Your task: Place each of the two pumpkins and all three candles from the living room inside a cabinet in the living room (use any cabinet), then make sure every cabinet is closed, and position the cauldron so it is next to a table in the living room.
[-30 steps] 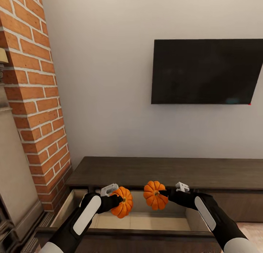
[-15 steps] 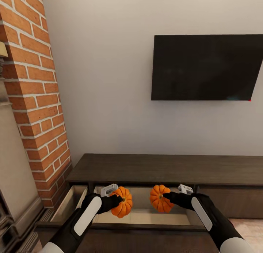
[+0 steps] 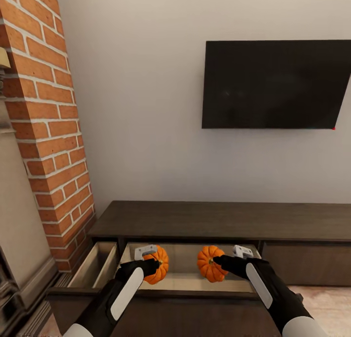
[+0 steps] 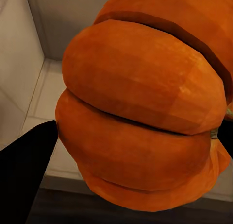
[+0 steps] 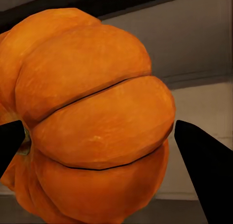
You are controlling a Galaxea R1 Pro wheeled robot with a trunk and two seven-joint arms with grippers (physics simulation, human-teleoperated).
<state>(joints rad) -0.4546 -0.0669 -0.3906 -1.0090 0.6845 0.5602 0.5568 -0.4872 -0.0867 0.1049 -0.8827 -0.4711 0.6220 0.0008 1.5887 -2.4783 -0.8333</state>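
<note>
In the head view the two black-and-white arms rise from the 6 o'clock edge toward an open drawer (image 3: 187, 278) of the long low dark-brown cabinet (image 3: 219, 222). The left tool (image 3: 155, 264) is clenched on the left pumpkin (image 3: 157, 265), which hangs over the pale drawer interior at about 7 o'clock from the picture's middle; in the left wrist view the same orange ribbed pumpkin (image 4: 145, 112) looms large, a dark fingertip (image 4: 26, 173) beside it and the pale drawer floor behind. The right tool (image 3: 214, 261) grips the right pumpkin (image 3: 208, 264), also held above the drawer's pale floor, just beside the first at its 3 o'clock but apart from it; the right wrist view shows this pumpkin (image 5: 92, 122) between two black fingers (image 5: 204, 170). A second, narrower drawer (image 3: 95, 271) stands open at 9 o'clock from the left pumpkin. Beyond the drawers lies the cabinet's flat dark top. At 9 to 11 o'clock a red brick column (image 3: 46, 118) climbs the frame, and farther back on the pale wall (image 3: 141, 98), at 1 to 2 o'clock, hangs a dark flat television (image 3: 275, 84).
</note>
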